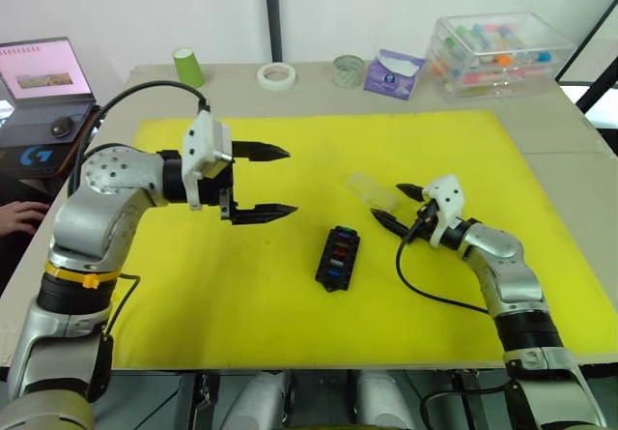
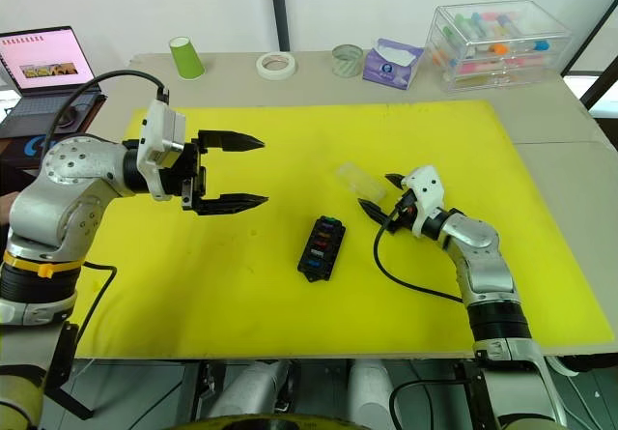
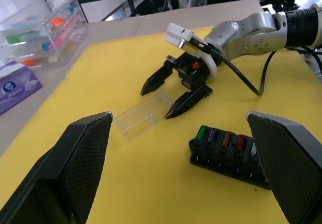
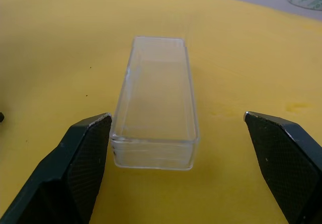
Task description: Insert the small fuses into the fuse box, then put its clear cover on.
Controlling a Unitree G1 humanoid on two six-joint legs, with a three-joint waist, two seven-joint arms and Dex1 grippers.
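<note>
- The fuse box [image 1: 338, 257] lay on the yellow mat [image 1: 241, 314] near the middle of the tabletop [image 1: 541, 121], with the small fuses [image 3: 224, 139] already seated in a row along its top: green, purple, amber and red could be told, the rest less surely.
- The clear cover [image 4: 155, 131] lay on the mat beyond the fuse box and apart from it, open side up as far as could be judged, just ahead of the right end effector [image 1: 390, 206].
- The right end effector was released, its two black fingers spread and pointing at the cover with its near end loose between them.
- The left end effector [image 1: 270, 181] was also released and empty, fingers wide apart, held above the mat to the left of the fuse box and well apart from it.
- Handling, as a judgement: the cover looked light, thin-walled, stiff and slick, so it might skid on the mat or flex if squeezed hard; the best hold seemed across its two long walls near the middle, with gentle force.
- The right wrist view showed the cover's rim and walls plainly, lying lengthwise between the fingers; in the head views it was a faint glint.
- The left wrist view showed the fuse colours and the right end effector's fingers [image 3: 156, 80] close beside one end of the cover.
- The head views gave the surroundings: a laptop [image 1: 43, 71], green cup [image 1: 189, 66], tape roll [image 1: 277, 74] and clear storage box [image 1: 497, 53].
</note>
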